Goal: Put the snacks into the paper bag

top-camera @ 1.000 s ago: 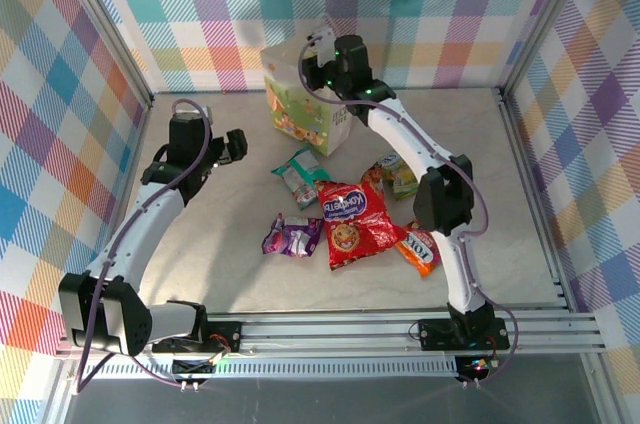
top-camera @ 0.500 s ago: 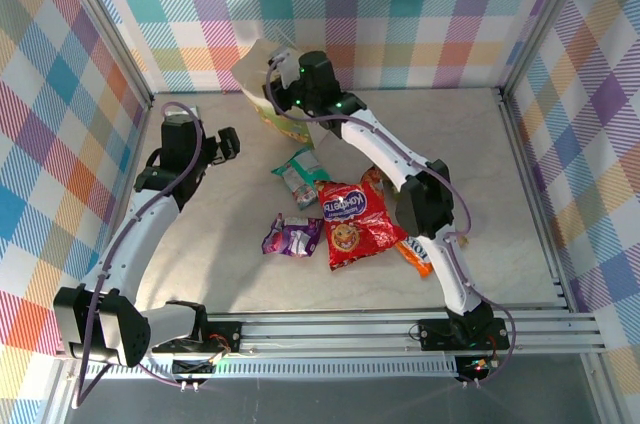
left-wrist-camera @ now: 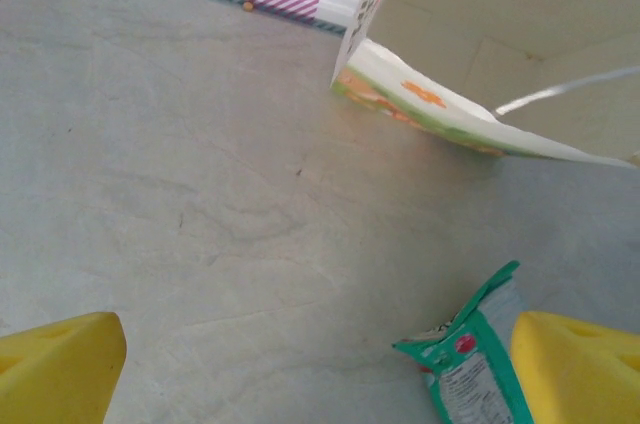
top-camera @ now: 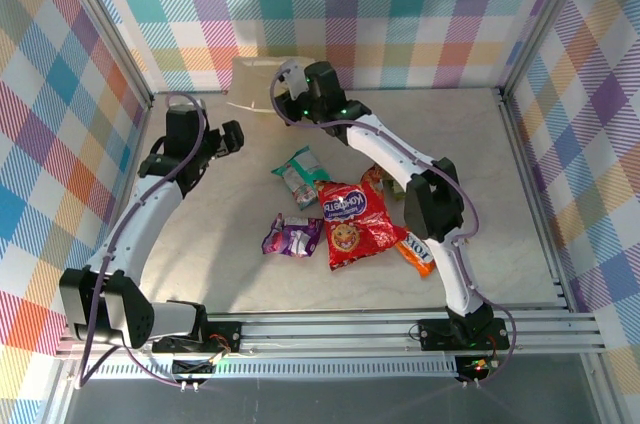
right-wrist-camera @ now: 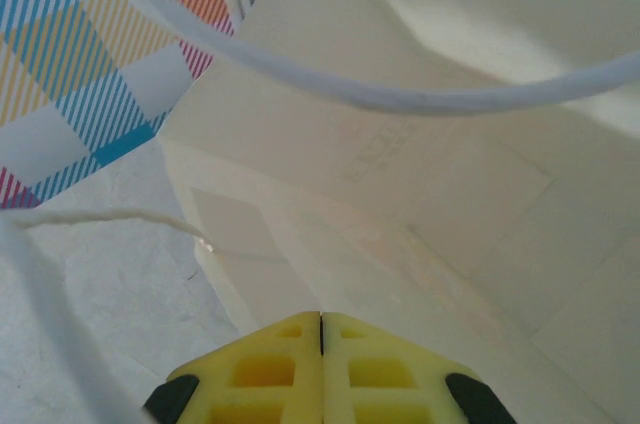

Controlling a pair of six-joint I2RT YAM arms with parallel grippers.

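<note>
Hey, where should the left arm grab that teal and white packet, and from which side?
I'd take the teal-white packet across its narrow width near the far end, coming straight down with the open left gripper. It lies flat, and its near end is right beside the red packet.

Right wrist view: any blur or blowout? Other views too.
Right wrist: cord handle close to the lens is soft, pale bag interior low in contrast; left wrist: bag interior near white at top right, table sharp; top: even light, sharp.
</note>
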